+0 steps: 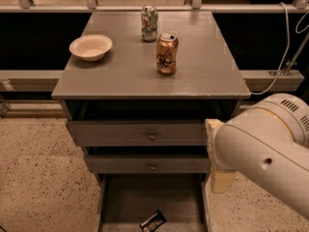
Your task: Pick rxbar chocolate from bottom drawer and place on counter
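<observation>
Rxbar chocolate (152, 221) lies tilted on the floor of the open bottom drawer (120, 202), at 6 o'clock, with nothing touching it. The arm (270, 153) is large, filling the 4 o'clock corner beside the cabinet. The counter (120, 76) spreads from the centre toward 12 o'clock, with bare room along its front edge. The gripper (222, 180) hangs at about 4 o'clock, outside the drawer's right wall and well apart from the bar; its fingers are apart. A bowl (91, 47) sits at 10 o'clock, a copper can (167, 53) near the centre and a second can (149, 23) at 12 o'clock. By my reading the drawer is open, while reaching, grasping, lifting and placing are all left to do.
</observation>
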`<state>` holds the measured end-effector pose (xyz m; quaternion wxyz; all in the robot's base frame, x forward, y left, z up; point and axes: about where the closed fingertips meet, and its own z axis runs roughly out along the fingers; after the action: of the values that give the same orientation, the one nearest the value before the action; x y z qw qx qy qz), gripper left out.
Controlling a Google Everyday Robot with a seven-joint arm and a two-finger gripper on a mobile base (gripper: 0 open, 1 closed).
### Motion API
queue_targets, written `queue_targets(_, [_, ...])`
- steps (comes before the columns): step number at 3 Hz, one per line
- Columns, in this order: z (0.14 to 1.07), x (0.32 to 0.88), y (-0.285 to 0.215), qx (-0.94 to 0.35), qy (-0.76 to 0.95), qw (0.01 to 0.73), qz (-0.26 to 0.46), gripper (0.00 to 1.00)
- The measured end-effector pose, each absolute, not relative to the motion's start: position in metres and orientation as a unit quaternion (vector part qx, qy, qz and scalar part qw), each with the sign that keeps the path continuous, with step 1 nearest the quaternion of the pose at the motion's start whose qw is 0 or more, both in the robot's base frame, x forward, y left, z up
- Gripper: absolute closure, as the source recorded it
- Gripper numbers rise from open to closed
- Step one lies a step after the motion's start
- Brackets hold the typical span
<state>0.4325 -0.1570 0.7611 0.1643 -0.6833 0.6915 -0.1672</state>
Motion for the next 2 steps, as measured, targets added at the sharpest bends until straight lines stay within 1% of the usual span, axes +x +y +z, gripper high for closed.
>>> queue_targets(1, [0.744, 0.432, -0.139, -0.722, 0.662, 0.146, -0.134, 0.00])
queue_targets(2, [0.686, 0.422, -0.105, -0.784, 0.599, 0.129, -0.095, 0.00])
